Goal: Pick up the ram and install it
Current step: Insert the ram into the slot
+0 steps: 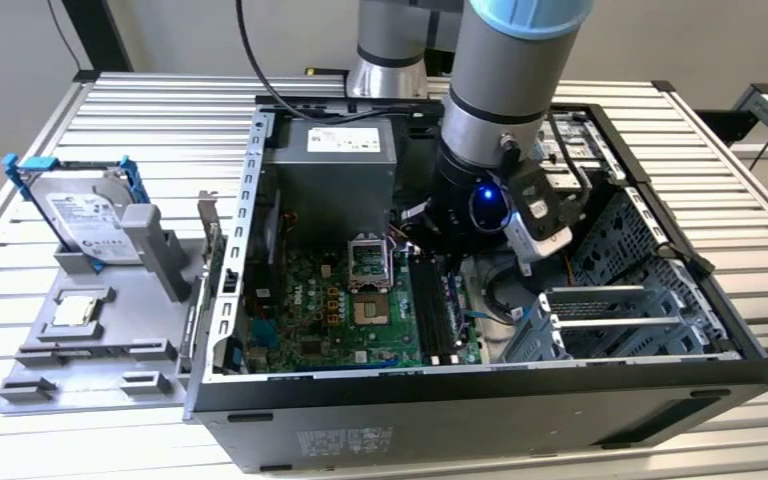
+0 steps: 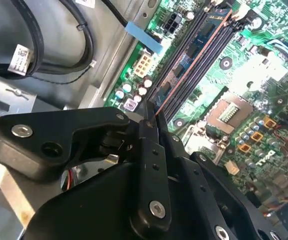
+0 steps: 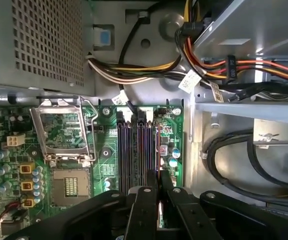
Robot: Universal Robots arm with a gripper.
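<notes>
Slatted aluminium worktable (image 1: 117,110): bears all items listed below.

Black steel computer case (image 1: 491,415), side panel off, lying open-face-up at the table's centre; grey power-supply box (image 1: 337,170) at its far end.

Grey-and-black jointed robot arm (image 1: 498,90), reaching down into the case from the far side.

Green motherboard (image 1: 311,310) on the case floor, with its silver processor socket (image 3: 63,132) hinged open and empty.

Grey plastic parts fixture (image 1: 91,340), on the exterior view's left, right beside the case; it holds a silver hard drive in a blue bracket (image 1: 84,215), standing tilted.

Black two-finger gripper (image 2: 151,122), low over the motherboard's black memory slots (image 3: 133,155). Jaws narrow, pinched on the item below.

Long thin ram stick (image 2: 196,52), seen edge-on in the second wrist view as a reddish-lit line running from the fingertips along the slots. It is held in the gripper, directly above or already entering a slot; whether it is seated cannot be told.

Handling note, by judgement: the step in hand is insertion. It calls for the stick's edge to stay parallel with one slot, its notch matched to the slot's key, the end latches open, and pressure straight down and even, so neither end tips or binds.
</notes>
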